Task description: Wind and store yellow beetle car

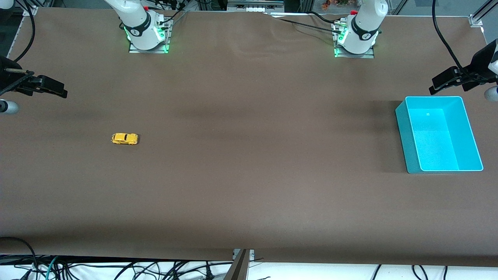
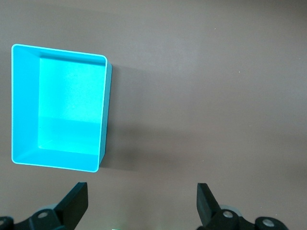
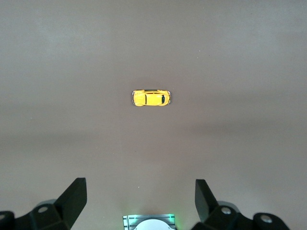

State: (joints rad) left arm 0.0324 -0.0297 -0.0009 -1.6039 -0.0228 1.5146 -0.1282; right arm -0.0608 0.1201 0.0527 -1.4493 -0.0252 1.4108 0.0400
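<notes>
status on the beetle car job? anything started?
Done: nothing visible. The yellow beetle car sits untouched on the table toward the right arm's end; the turquoise bin holds nothing. In hand: neither; the right gripper and left gripper wait open, high at the table's ends. Left: grasp, wind, store.

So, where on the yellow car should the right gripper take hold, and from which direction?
Probably from straight above, fingers closing across the car on its two long flanks at mid-body. It stands on its wheels, lengthwise along the table, with bare table all round. The right gripper, open, is up at that end; the bin stands toward the left arm's end.
</notes>
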